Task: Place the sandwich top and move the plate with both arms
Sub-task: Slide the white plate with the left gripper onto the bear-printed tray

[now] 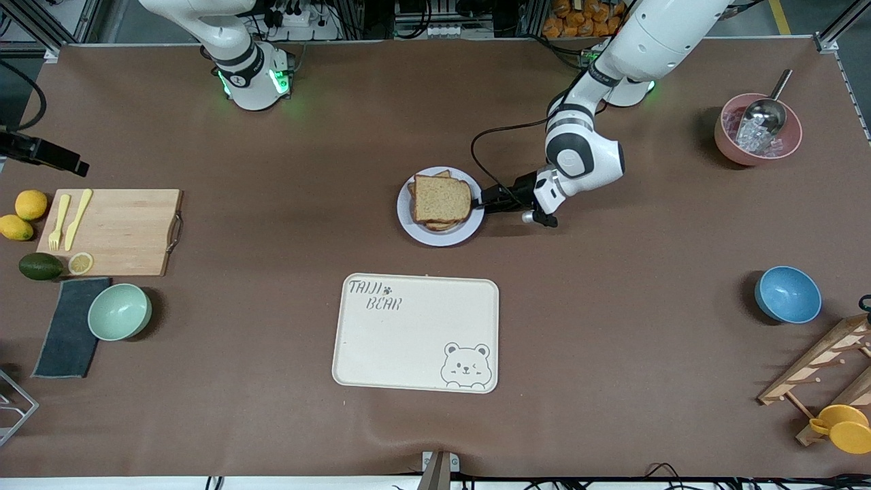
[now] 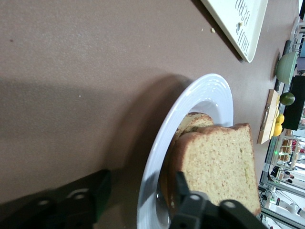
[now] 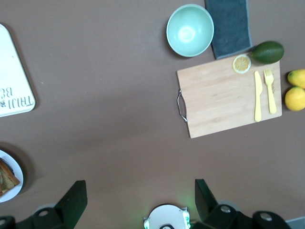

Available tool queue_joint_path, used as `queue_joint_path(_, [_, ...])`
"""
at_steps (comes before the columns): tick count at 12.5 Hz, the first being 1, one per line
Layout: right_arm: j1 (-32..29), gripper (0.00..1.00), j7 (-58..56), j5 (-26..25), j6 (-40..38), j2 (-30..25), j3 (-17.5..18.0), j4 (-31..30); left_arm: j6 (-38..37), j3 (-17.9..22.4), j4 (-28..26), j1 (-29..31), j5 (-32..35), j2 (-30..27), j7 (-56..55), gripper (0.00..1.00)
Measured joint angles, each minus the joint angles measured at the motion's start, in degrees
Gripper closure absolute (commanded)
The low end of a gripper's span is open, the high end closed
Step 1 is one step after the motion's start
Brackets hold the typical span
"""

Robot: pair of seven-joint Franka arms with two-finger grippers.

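Plate frame centre: one sandwich top on stack. Left gripper fingers straddle rim, half-closed. Right gripper moving, wide.

Glossy ribbed plate, coarse porous sandwich top, matt table.

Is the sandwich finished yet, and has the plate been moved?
The sandwich top already sits on the stack, so that part looks done. Now the left gripper is at the plate rim, one finger inside and one outside, not yet clamped. The right gripper is moving, open, up over the table near its base. The plate is not yet on the bear tray.
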Motion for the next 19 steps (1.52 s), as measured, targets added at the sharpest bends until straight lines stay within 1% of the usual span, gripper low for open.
queue_joint_path(4, [-0.2, 0.00, 0.0, -0.1, 2.6, -0.3, 0.8, 2.3, -0.4, -0.7, 0.1, -0.5, -0.4, -0.3, 0.3, 0.94])
queue_joint_path(5, [-0.2, 0.00, 0.0, -0.1, 3.6, -0.3, 1.3, 2.4, -0.4, -1.1, 0.1, -0.5, -1.6, -0.5, 0.4, 1.00])
queue_joint_path(8, [-0.5, 0.00, 0.1, -0.1, 5.3, -0.3, 1.9, 2.7, -0.4, -2.2, 0.3, -0.5, -4.2, -0.6, 1.1, 1.00])
queue_joint_path(12, [-0.9, 0.00, 0.1, -0.1, 5.4, -0.3, 2.1, 2.7, -0.4, -2.5, 0.4, -0.4, -8.4, -0.9, 5.3, 1.00])
queue_joint_path(17, [-0.9, 0.00, 0.1, -0.1, 5.4, -0.3, 2.4, 2.7, -0.5, -2.5, 1.4, 0.1, -9.3, -1.9, 5.8, 1.00])
queue_joint_path(19, [-0.9, 0.00, 0.1, -0.1, 5.4, -0.3, 2.4, 2.7, -0.7, -2.5, 1.7, 0.3, -10.7, -2.2, 6.4, 1.00])
